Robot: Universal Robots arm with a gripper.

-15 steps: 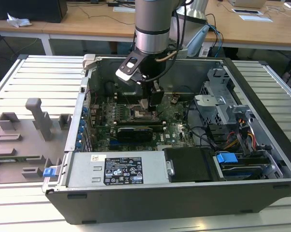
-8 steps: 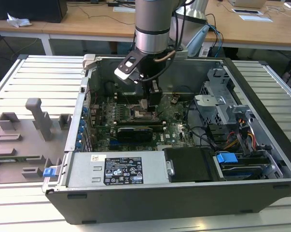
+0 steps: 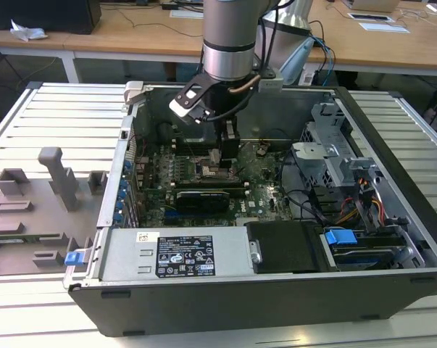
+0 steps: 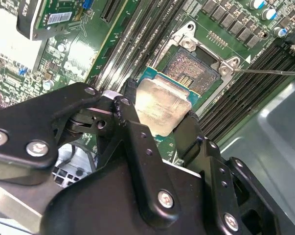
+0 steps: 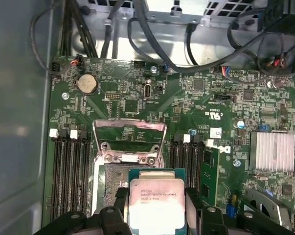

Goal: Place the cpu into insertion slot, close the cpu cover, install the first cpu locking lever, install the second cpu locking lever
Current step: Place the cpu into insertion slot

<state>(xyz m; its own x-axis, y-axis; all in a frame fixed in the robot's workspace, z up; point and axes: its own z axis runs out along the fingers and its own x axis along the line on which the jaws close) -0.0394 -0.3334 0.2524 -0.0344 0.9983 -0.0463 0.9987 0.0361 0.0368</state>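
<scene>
While gripper point(image 4: 158, 113) pinches cpu point(image 5: 157, 204), chip hangs close over insertion slot point(image 4: 197, 68); cpu cover point(image 5: 127, 157) tilted open.

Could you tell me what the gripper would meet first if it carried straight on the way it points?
Probably the insertion slot: the gripper, shut on the cpu, points at the open socket just ahead, so the cpu would touch it first. How much gap remains is unclear.

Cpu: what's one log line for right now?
hand: shut on cpu | cpu: at slot, not seated | cover: open
</scene>
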